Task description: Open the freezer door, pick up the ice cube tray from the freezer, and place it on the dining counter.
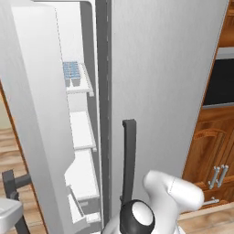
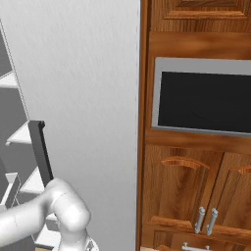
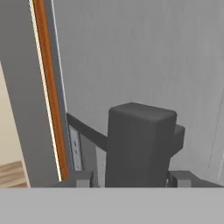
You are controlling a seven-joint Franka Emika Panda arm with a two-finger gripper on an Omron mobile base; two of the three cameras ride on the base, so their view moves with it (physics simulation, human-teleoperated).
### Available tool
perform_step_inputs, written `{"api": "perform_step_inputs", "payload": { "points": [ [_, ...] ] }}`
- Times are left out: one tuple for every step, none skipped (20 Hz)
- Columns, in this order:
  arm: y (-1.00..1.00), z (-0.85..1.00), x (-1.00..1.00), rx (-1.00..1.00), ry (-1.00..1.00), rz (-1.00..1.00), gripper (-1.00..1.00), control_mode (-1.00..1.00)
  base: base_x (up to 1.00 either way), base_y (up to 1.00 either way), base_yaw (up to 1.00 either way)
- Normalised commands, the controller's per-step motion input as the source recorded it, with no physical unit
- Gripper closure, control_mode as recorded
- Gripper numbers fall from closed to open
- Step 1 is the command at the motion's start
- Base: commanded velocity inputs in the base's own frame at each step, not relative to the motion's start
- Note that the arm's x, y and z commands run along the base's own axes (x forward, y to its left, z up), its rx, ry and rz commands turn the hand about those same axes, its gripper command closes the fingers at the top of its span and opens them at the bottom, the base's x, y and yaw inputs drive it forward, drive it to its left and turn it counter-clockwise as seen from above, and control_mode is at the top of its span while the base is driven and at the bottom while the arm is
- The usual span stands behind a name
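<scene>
The freezer door (image 1: 34, 114) stands swung open to the left, its white inner side facing me. Inside the freezer (image 1: 82, 130), white shelves show. The ice cube tray (image 1: 71, 73), with pale blue cells, lies on the upper shelf. My gripper (image 3: 131, 178) sits low, with a dark grey handle block (image 3: 140, 144) between its fingertips. The left fingertip (image 3: 84, 178) stands apart from the block and the right one (image 3: 177, 177) is close beside it. This handle belongs to the freezer door. The dining counter is out of view.
A closed plain silver door (image 1: 160, 91) with a dark vertical handle (image 1: 129, 160) stands right of the freezer. Further right are wooden cabinets (image 2: 196, 186) with a built-in dark oven window (image 2: 203, 95). The freezer door's dark handle and my gripper are at the lower left.
</scene>
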Motion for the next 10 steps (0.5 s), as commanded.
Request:
{"api": "perform_step_inputs", "payload": {
  "points": [
    [0.39, 0.0, 0.0, 0.0, 0.0, -0.01, 1.0, -1.0, 0.0, 0.0, 0.0],
    [0.29, 0.0, 0.0, 0.0, 0.0, 0.0, 1.0, -1.0, 0.0, 0.0, 0.0],
    [0.15, 0.0, 0.0, 0.0, 0.0, 0.0, 1.0, -1.0, 0.0, 0.0, 0.0],
    [0.04, 0.0, 0.0, 0.0, 0.0, 0.0, -1.0, -1.0, 0.0, 0.0, 0.0],
    [0.0, 0.0, 0.0, 0.0, 0.0, 0.0, -1.0, -1.0, 0.0, 0.0, 0.0],
    [0.0, 0.0, 0.0, 0.0, 0.0, 0.0, -1.0, -1.0, 0.0, 0.0, 0.0],
    [0.0, 0.0, 0.0, 0.0, 0.0, 0.0, -1.0, -1.0, 0.0, 0.0, 0.0],
    [0.0, 0.0, 0.0, 0.0, 0.0, 0.0, -1.0, -1.0, 0.0, 0.0, 0.0],
    [0.0, 0.0, 0.0, 0.0, 0.0, 0.0, -1.0, -1.0, 0.0, 0.0, 0.0],
    [0.0, 0.0, -0.06, 0.0, 0.0, 0.0, -1.0, -1.0, 0.0, 0.0, 0.0]
  ]
}}
